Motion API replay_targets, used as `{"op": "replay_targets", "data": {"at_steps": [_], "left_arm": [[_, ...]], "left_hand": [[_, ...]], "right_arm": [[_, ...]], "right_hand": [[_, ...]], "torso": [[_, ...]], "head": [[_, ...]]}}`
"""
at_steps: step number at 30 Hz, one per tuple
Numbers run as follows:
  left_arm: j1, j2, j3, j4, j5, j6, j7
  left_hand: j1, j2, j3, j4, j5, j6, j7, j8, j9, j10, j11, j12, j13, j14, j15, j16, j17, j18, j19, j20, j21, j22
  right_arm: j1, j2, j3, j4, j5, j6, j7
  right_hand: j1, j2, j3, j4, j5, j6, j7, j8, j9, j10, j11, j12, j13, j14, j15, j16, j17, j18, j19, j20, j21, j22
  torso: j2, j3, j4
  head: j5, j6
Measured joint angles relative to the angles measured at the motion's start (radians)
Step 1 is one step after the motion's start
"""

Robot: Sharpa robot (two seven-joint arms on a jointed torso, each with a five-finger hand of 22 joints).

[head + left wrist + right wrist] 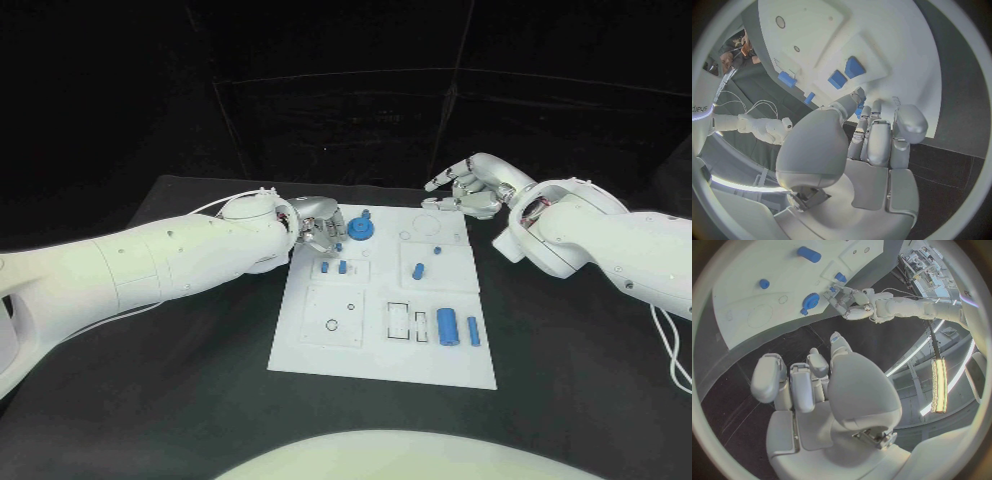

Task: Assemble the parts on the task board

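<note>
Here the left hand (315, 228) sits at the far-left edge of the board (325, 355), its fingers (869, 131) curled in close together over that edge; whether they pinch a part cannot be told. Just beside the fingertips stands a round blue part with a stem (361, 231), the largest of the blue pieces. The right hand (469, 189) hovers over the black table (562, 370) beyond the board's far-right corner, fingers apart and holding nothing.

Six more blue parts can be counted on the white board in the head view. Two small pegs (335, 267) lie side by side near the left hand. One short cylinder (418, 270) lies toward the middle, and one small stud (434, 251) stands just beyond it. Two longer cylinders, a thick one (447, 326) and a thin one (473, 332), lie parallel near the right edge, toward the robot.
</note>
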Motion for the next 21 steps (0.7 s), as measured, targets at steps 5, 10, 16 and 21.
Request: {"op": "replay_targets", "data": {"at_steps": [5, 10, 16, 21], "left_arm": [[0.000, -0.020, 0.000, 0.010, 0.004, -0.001, 0.000], [0.000, -0.050, 0.001, 0.023, 0.011, -0.007, 0.000], [0.000, -0.088, 0.003, 0.034, 0.043, -0.038, 0.006], [0.000, -0.113, 0.004, 0.035, 0.166, -0.104, 0.039]], "left_hand": [[-0.009, -0.020, -0.019, 0.004, 0.000, -0.007, 0.000, 0.000, -0.004, -0.018, 0.003, 0.000, 0.000, -0.003, 0.003, 0.000, -0.005, 0.000, -0.003, 0.003, -0.012, -0.009], [-0.009, -0.020, -0.031, 0.006, 0.000, -0.007, 0.000, 0.000, -0.005, -0.027, 0.002, 0.000, 0.000, -0.003, 0.003, 0.000, -0.005, 0.000, -0.003, 0.003, -0.020, -0.017], [0.007, -0.003, -0.033, 0.008, 0.000, 0.019, 0.010, 0.019, -0.005, -0.007, -0.002, 0.012, 0.007, -0.003, 0.003, 0.000, -0.005, 0.000, 0.000, 0.007, -0.020, -0.016], [0.026, 0.016, -0.012, 0.010, 0.000, 0.061, 0.009, 0.039, 0.002, 0.051, -0.011, 0.042, 0.018, -0.003, 0.003, 0.000, -0.010, 0.000, 0.000, 0.007, -0.028, -0.020]], "right_arm": [[0.000, -0.001, 0.000, -0.007, 0.000, 0.008, -0.005], [-0.001, -0.003, 0.000, -0.015, 0.000, 0.018, -0.014], [-0.003, -0.005, 0.000, -0.034, -0.020, 0.037, -0.030], [-0.017, -0.010, 0.000, -0.042, -0.120, 0.055, -0.054]], "right_hand": [[0.028, 0.017, -0.011, 0.011, 0.001, -0.004, 0.004, 0.009, 0.000, -0.158, -0.003, -0.268, -0.246, 0.000, 0.000, -0.066, -0.040, 0.016, -0.032, -0.002, -0.039, -0.065], [0.050, 0.021, -0.022, 0.022, 0.004, 0.003, -0.003, 0.023, 0.000, -0.179, -0.007, -0.387, -0.367, -0.001, -0.001, -0.109, -0.082, 0.016, -0.039, -0.009, -0.061, -0.098], [0.138, 0.031, -0.002, 0.002, -0.009, 0.052, -0.011, 0.040, 0.002, -0.196, -0.016, -0.519, -0.490, 0.000, -0.008, -0.156, -0.125, 0.016, -0.053, -0.016, -0.092, -0.143], [0.196, 0.026, 0.023, -0.011, -0.029, 0.108, -0.014, 0.047, 0.002, -0.220, -0.013, -0.666, -0.620, 0.000, -0.008, -0.198, -0.166, 0.032, -0.059, -0.014, -0.110, -0.167]], "torso": [[0.000, 0.0000, -0.0002], [-0.001, -0.0002, -0.0005], [-0.001, -0.0003, 0.0000], [-0.001, -0.0004, 0.0001]], "head": [[0.000, 0.001], [-0.003, 0.002], [-0.007, 0.006], [-0.017, 0.012]]}}
